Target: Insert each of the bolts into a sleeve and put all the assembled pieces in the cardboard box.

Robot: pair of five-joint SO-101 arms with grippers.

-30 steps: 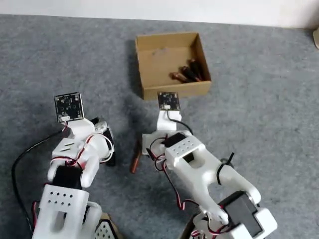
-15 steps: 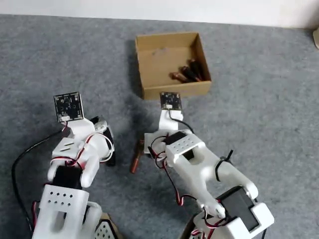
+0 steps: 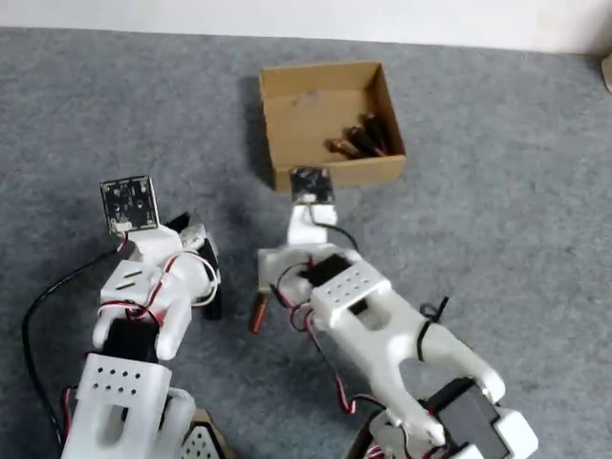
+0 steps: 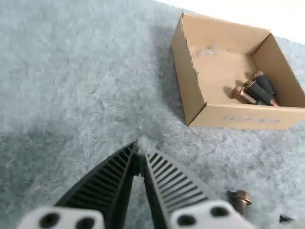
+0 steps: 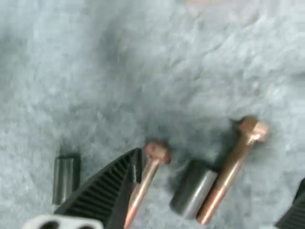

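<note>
Your right gripper (image 5: pixel 214 177) is hanging with its jaws spread wide over loose parts on the grey carpet (image 3: pixel 497 191), gripping nothing. One ribbed finger (image 5: pixel 102 191) is sitting just beside a copper bolt (image 5: pixel 148 177), and you cannot tell whether the two are touching. Between the jaws a second bolt (image 5: pixel 233 164) is lying close alongside a dark sleeve (image 5: pixel 192 194), while a lone sleeve (image 5: pixel 64 179) is lying apart on the other side of that finger. In the high view this arm is occupying the lower centre of the frame, its wrist sitting just below the cardboard box (image 3: pixel 373 170). That box is standing at the upper centre and holding several assembled pieces (image 3: pixel 365 139) in its lower right corner. Your left gripper (image 4: pixel 139 160) is showing clenched and empty at the lower left of the high view.
</note>
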